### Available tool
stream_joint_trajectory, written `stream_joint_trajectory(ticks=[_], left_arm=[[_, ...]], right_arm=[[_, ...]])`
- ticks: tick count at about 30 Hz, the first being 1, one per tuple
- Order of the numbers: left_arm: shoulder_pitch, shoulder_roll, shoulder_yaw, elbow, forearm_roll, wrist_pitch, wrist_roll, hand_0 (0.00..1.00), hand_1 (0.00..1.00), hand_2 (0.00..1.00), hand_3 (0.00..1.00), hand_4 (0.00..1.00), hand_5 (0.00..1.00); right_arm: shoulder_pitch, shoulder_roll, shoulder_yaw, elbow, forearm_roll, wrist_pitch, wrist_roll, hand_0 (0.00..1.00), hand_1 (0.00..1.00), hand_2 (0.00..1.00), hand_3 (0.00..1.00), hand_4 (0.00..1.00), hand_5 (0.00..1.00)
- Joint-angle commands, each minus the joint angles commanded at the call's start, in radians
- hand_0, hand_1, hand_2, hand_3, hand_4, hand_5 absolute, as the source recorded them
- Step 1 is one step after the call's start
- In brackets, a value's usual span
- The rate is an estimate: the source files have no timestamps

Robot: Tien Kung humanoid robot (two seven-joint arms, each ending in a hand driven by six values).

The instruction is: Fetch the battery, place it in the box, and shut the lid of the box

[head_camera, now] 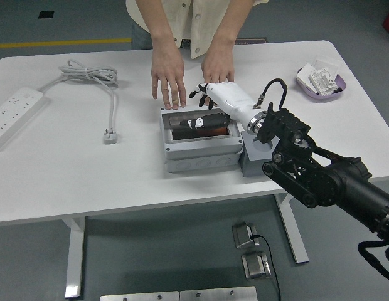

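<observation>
While the right hand [210, 106] rests flat with fingers extended on the lid [199, 123], pressing straight down onto the box [201, 147] looks the remaining move.

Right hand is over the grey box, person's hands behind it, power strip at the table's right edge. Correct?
Not quite. The head view shows the power strip at the table's left edge, not the right. The rest holds: the right hand is over the grey box, with the person's hands behind it.
</observation>
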Motion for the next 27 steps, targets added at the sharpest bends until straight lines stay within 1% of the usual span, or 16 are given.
stream_joint_trajectory(ticks=[8,13,19,23,27], left_arm=[[0.001,-0.002,0.001,0.000,-0.002,0.000,0.002,0.654,0.702,0.647,0.596,0.670,0.172],[0.002,-0.003,0.000,0.000,-0.003,0.001,0.003,0.654,0.702,0.647,0.595,0.670,0.173],[0.010,-0.007,0.009,0.000,-0.017,0.001,0.004,0.654,0.702,0.647,0.596,0.671,0.172],[0.018,-0.009,0.019,0.000,-0.032,0.001,0.005,0.654,0.702,0.647,0.596,0.671,0.172],[0.024,-0.011,0.027,0.000,-0.043,0.003,0.006,0.655,0.702,0.647,0.596,0.671,0.172]], right_arm=[[0.001,0.003,-0.002,0.011,-0.007,0.004,-0.006,0.467,0.450,0.569,0.731,0.998,0.733],[-0.014,-0.005,0.033,0.025,-0.030,0.020,-0.013,0.467,0.448,0.569,0.732,0.998,0.735],[-0.073,-0.022,0.139,0.069,-0.071,0.046,-0.026,0.467,0.448,0.568,0.733,0.998,0.739],[-0.114,-0.037,0.231,0.121,-0.113,0.078,-0.039,0.467,0.448,0.568,0.733,0.998,0.739],[-0.143,-0.057,0.320,0.187,-0.144,0.077,-0.036,0.465,0.448,0.569,0.733,0.998,0.743]])
